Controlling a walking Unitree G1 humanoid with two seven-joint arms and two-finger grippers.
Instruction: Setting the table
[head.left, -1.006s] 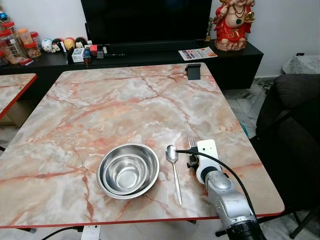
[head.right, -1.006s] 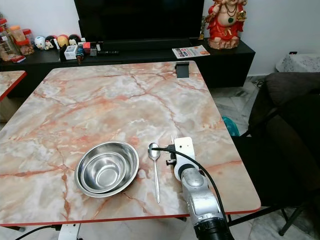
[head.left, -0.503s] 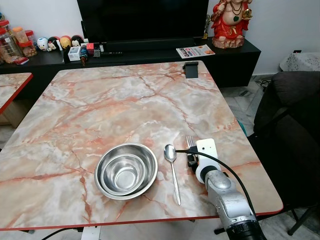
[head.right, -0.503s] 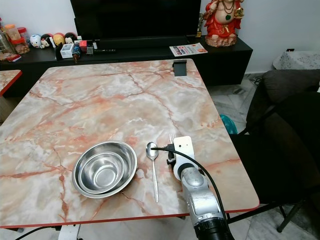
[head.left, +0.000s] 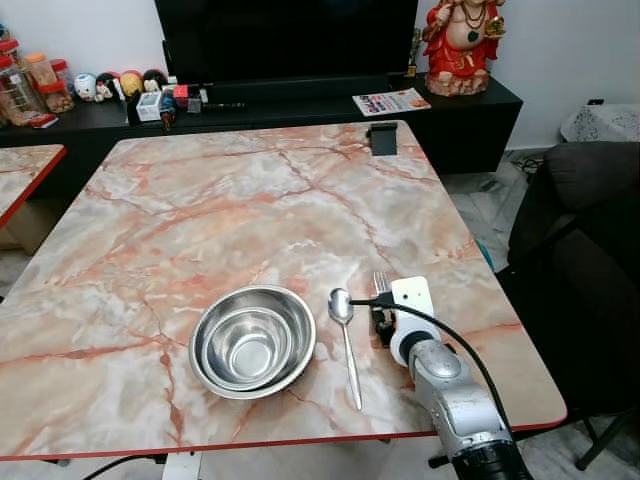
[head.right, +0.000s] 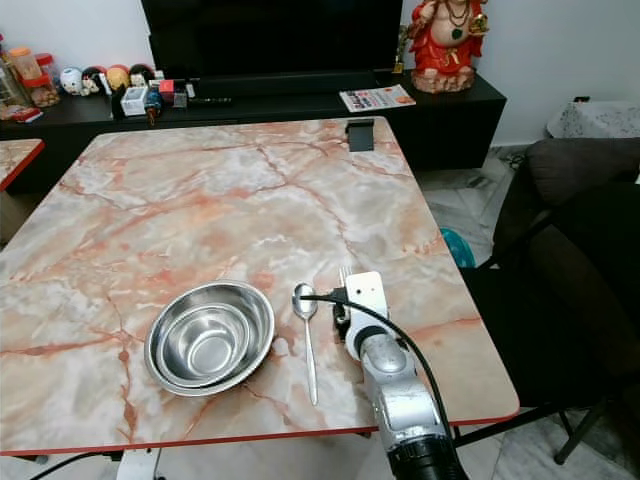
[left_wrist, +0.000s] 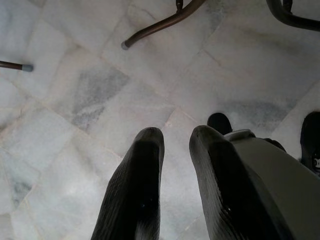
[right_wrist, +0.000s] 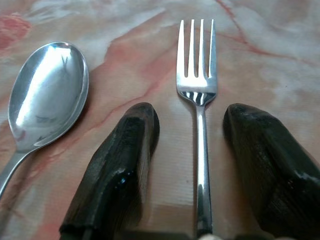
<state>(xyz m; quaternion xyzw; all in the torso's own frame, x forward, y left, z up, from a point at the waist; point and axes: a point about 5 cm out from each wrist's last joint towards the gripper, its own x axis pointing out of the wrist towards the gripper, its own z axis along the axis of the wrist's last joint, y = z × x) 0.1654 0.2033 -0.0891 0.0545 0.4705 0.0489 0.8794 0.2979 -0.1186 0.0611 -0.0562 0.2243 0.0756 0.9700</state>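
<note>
Left eye view: the right claw (head.left: 381, 318) is resting low over the marble desk (head.left: 250, 210) near its right edge, with the fork (head.left: 380, 284) showing its tines just ahead of the wrist. The spoon (head.left: 345, 340) is lying just beside the claw toward the robot's left, and the steel bowl (head.left: 253, 340) is sitting just beyond the spoon.
Right eye view: a small black stand (head.right: 360, 134) is standing at the desk's far edge, well apart from the cutlery; a dark chair (head.right: 570, 260) is crowding the desk's right side.
Left wrist view: the left claw (left_wrist: 175, 145) is hanging over the tiled floor (left_wrist: 75, 100), its fingers (left_wrist: 137, 190) narrowly parted and gripping nothing.
Right wrist view: the claw's fingers (right_wrist: 120, 165) are spreading wide on either side of the fork's handle, apart from it; the fork is lying flat between them, with the spoon's bowl alongside.
</note>
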